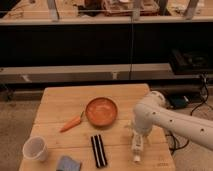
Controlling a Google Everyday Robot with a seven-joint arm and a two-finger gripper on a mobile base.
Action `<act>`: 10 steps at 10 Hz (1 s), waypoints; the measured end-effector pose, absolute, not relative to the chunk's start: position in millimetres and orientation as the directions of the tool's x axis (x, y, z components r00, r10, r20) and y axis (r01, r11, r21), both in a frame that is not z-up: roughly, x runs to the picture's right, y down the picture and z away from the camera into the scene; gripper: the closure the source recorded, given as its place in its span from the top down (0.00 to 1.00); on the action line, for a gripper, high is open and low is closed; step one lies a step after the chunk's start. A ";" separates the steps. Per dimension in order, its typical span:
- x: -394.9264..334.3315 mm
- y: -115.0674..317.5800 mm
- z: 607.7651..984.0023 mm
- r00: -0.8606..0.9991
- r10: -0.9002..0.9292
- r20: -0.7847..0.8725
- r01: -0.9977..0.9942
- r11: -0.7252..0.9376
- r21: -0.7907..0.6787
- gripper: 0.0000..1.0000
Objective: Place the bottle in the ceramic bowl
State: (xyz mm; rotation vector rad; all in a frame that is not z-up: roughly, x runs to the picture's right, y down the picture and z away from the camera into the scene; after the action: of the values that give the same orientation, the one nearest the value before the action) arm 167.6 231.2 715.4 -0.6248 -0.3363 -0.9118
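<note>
Bottle (pixel 136 149) in the camera view: the slim white bottle lies flat on the wooden table (pixel 60 102), near the table's front right corner, with its long axis running roughly front to back and its small cap end toward the front edge. It rests to the right of and in front of the ceramic bowl (pixel 101 111), apart from it and outside its rim. The bowl, orange-brown and shallow, sits upright near the table's centre.

The gripper (pixel 135 135) points down at the rear end of the bottle, on the end of the white arm (pixel 165 117) that enters from the right. Whether the gripper is wide, narrow or clasping the bottle cannot be told.

A carrot (pixel 71 123) lies just left of the bowl, its green top close to the rim. A black striped bar (pixel 98 150) lies in front of the bowl, between a white cup (pixel 35 148) at the front left and the bottle. A blue-grey pad (pixel 68 164) lies at the front edge.
</note>
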 end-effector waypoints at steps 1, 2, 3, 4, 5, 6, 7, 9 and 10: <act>170.0 233.6 710.3 0.471 -0.678 0.565 0.882 0.378 -0.282 0.80; 173.9 235.8 707.2 0.383 -0.697 0.606 0.923 0.322 -0.213 0.80; 183.6 239.6 704.4 0.296 -0.700 0.650 0.951 0.277 -0.136 0.80; 190.9 241.1 704.7 0.268 -0.692 0.671 0.957 0.273 -0.100 0.80; 192.5 241.2 706.7 0.262 -0.685 0.680 0.956 0.280 -0.086 0.80; 192.4 241.0 711.1 0.262 -0.677 0.688 0.953 0.294 -0.073 0.80; 189.9 244.5 718.4 0.274 -0.680 0.680 0.950 0.301 -0.082 0.80; 176.2 255.7 733.0 0.291 -0.705 0.647 0.947 0.308 -0.091 0.80; 176.0 257.6 735.2 0.291 -0.701 0.651 0.947 0.310 -0.090 0.80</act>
State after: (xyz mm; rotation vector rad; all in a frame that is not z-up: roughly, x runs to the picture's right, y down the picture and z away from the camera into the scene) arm 176.0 257.6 735.2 -0.5188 -0.5589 -1.1655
